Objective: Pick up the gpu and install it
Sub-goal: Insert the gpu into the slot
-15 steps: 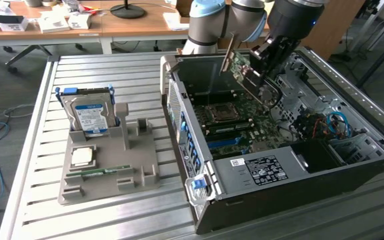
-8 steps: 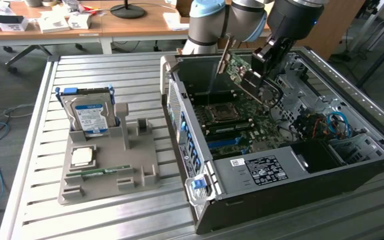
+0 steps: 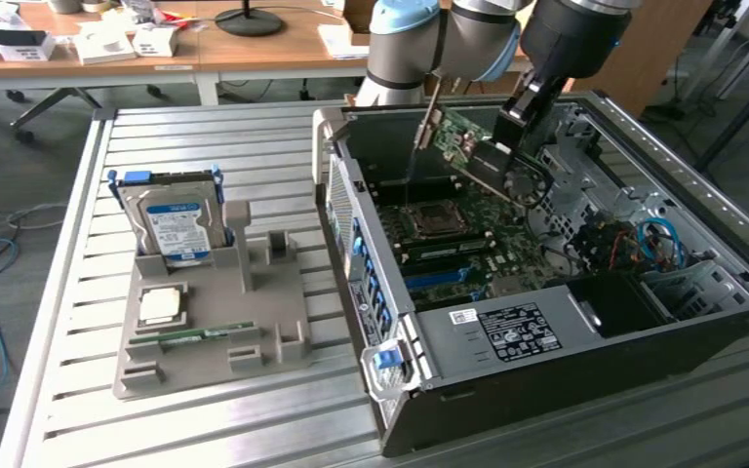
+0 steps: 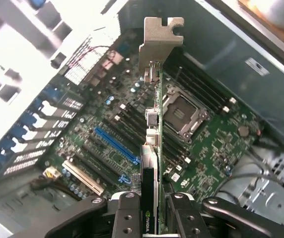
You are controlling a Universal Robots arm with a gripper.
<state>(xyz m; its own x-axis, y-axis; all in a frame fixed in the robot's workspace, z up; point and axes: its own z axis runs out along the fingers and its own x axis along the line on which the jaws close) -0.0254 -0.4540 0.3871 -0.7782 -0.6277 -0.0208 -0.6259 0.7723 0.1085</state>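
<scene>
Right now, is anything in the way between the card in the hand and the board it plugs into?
Nothing visible. The hand holds the gpu over the open case, and the blue slot on the motherboard below lies bare.

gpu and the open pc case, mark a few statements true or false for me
1. The gripper is shut on the gpu, a thin green circuit card with a silver bracket. True.
2. The gpu sits in the long blue slot. False: that slot is bare; the card hangs above the green motherboard.
3. The thick silver blue-labelled hard drive lies inside the black computer case. False: it stands in the grey holder outside.
4. The narrow green memory stick lies in that holder. True.
</scene>
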